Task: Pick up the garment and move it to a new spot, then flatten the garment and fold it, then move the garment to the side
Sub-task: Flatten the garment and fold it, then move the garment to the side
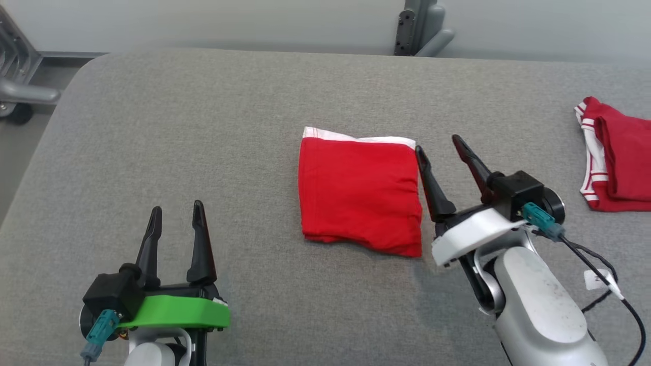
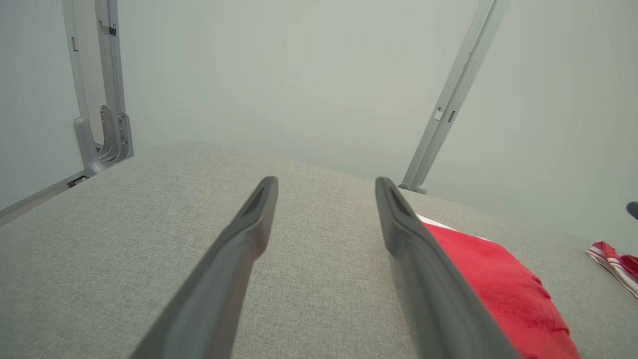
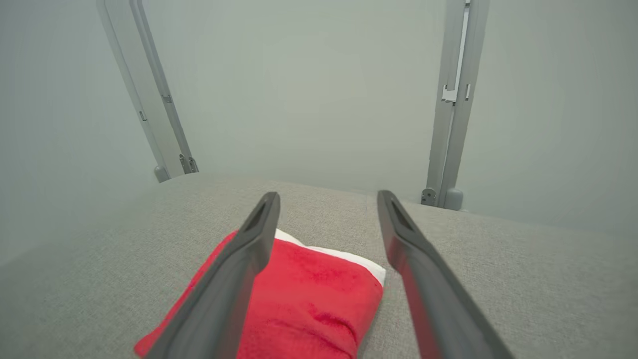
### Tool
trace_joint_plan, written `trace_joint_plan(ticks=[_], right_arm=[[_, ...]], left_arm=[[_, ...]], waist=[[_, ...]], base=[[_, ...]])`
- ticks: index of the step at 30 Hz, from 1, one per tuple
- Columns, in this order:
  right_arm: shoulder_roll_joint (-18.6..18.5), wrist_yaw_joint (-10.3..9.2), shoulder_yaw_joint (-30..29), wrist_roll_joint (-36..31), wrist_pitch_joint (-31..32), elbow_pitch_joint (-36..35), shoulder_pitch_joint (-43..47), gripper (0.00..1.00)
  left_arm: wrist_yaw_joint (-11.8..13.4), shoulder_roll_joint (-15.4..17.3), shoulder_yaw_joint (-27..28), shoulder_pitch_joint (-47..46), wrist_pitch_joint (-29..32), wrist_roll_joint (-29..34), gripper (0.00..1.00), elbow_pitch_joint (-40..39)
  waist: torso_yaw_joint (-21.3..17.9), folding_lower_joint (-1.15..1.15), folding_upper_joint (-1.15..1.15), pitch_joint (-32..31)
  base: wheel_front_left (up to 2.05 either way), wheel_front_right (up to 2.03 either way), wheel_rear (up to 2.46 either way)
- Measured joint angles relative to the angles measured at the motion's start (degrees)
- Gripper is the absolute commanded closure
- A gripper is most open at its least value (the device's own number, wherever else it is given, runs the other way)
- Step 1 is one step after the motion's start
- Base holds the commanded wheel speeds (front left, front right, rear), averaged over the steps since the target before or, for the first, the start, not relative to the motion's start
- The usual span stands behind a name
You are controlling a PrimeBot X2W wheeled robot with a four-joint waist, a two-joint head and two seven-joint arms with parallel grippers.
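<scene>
Lying folded, garment (image 1: 360,195), waistband (image 1: 356,136) pointing away

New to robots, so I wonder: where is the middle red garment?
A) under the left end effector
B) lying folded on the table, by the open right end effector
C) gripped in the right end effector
B: the garment lies folded on the table, the right end effector open beside it.
</scene>
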Motion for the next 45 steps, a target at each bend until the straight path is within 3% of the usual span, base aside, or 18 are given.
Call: trace_joint_plan(ticks=[9, 20, 45], right_arm=[[-0.02, 0.00, -8.25, -0.63, -0.02, -8.95, 8.39, 0.00], [-0.01, 0.00, -11.99, 0.02, -0.03, -15.33, 15.53, 0.00], [-0.01, 0.00, -12.45, 0.81, -0.04, -15.08, 17.44, 0.00]], left_arm=[[0.32, 0.00, 1.07, 0.75, 0.00, 1.40, 0.00, -0.43], [0.23, 0.00, 2.31, 3.98, 0.00, 4.48, 0.00, -0.65], [-0.21, 0.00, 3.23, 4.81, 0.00, 5.72, 0.00, 0.01]], waist=[[-4.13, 0.00, 0.00, -1.59], [-6.34, 0.00, 0.00, -2.77], [-5.39, 0.00, 0.00, -2.38]], base=[[0.00, 0.00, 0.00], [0.00, 0.00, 0.00], [0.00, 0.00, 0.00]])
